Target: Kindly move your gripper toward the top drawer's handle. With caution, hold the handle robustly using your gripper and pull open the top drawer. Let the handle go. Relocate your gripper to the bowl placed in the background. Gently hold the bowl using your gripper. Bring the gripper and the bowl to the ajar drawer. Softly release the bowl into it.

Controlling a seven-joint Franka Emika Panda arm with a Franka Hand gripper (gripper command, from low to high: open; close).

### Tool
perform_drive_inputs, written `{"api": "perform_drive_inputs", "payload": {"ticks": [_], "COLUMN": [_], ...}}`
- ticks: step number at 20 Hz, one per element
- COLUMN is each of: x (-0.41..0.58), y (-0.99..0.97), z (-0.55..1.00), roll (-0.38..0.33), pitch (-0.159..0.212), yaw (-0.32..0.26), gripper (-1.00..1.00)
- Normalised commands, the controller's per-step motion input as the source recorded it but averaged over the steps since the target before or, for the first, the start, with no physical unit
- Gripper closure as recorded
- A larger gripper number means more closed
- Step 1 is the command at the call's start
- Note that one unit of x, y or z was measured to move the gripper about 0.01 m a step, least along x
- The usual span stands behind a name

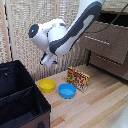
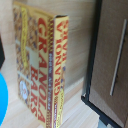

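My gripper [image 1: 47, 61] hangs in the air above the yellow bowl [image 1: 47, 85], its short fingers pointing down at a slant. It looks open and holds nothing. The yellow bowl stands on the wooden table top next to a blue bowl [image 1: 67, 90]. The dresser's top drawer [image 1: 111, 40] is far off at the exterior view's right, and its silver handle [image 1: 98, 42] is untouched. I cannot tell whether that drawer is pulled out. The wrist view shows a dark-framed drawer front [image 2: 107, 75] with a silver bar [image 2: 118, 57], but neither the yellow bowl nor my fingers.
A granola bar box [image 1: 78, 78] stands between the bowls and the dresser, and fills most of the left half of the wrist view [image 2: 42, 65]. A big open black case [image 1: 20, 97] stands at the exterior view's left. A lower drawer [image 1: 112, 65] sits under the top one. A blue bowl edge [image 2: 2, 102] shows in the wrist view.
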Motion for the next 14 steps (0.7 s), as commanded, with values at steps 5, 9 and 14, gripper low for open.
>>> {"api": "perform_drive_inputs", "payload": {"ticks": [5,9,14], "x": [0.082,0.0,0.0], "y": [0.27,0.21,0.11], "z": [-0.1,-0.04,-0.01], "roll": [0.178,0.179,0.204], "pitch": [0.072,-0.077,-0.164], "yaw": [-0.183,-0.273,-0.28], "gripper": [-1.0,-1.0,-1.0]}}
